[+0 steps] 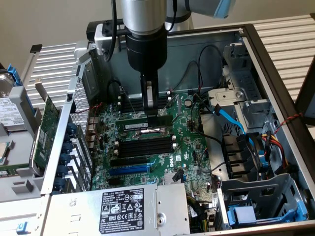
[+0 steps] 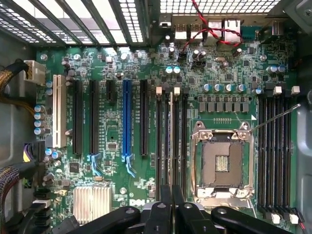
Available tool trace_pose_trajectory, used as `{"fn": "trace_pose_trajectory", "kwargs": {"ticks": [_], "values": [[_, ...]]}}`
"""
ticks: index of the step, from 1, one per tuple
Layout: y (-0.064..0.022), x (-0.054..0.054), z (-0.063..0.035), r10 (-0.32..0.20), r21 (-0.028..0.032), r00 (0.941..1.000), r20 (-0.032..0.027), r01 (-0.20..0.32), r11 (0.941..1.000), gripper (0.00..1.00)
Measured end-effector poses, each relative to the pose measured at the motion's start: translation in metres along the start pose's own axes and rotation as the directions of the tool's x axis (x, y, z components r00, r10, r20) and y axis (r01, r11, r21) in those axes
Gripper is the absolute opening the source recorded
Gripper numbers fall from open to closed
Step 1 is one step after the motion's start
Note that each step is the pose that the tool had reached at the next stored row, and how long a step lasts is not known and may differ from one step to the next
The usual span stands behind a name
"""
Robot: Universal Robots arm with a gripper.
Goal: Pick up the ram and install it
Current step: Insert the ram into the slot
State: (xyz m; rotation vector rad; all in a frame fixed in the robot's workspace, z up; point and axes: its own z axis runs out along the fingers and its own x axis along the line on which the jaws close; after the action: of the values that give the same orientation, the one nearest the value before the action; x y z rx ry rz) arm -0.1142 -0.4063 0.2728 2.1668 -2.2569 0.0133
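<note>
The ram (image 1: 135, 120) is a long green stick held on edge in the air above the black slots beside the open CPU socket (image 1: 150, 132), on the motherboard inside the open computer case. My gripper (image 1: 149, 109) comes straight down onto the stick's top edge near its middle. In the wrist view the ram (image 2: 171, 136) is a thin pale line seen edge-on, running into the narrow gap between my black fingertips (image 2: 165, 202). My gripper (image 2: 171, 197) is shut on it. The stick is not yet seated in its slot.
Bare black memory slots (image 1: 145, 146) lie on the socket's other side (image 2: 275, 151). A large green expansion card (image 1: 47, 130) leans outside the case at the exterior view's left. The power supply (image 1: 128, 206) fills the near side. A blue cable (image 1: 229, 118) and wire bundles (image 1: 246, 152) crowd the exterior view's right.
</note>
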Motion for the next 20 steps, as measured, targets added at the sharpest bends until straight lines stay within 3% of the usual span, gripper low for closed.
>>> {"fn": "trace_pose_trajectory", "kwargs": {"ticks": [20], "values": [[-0.0002,0.0069,0.0038,-0.008,-0.0002,1.0000,0.0001,0.008,1.0000,0.13]]}}
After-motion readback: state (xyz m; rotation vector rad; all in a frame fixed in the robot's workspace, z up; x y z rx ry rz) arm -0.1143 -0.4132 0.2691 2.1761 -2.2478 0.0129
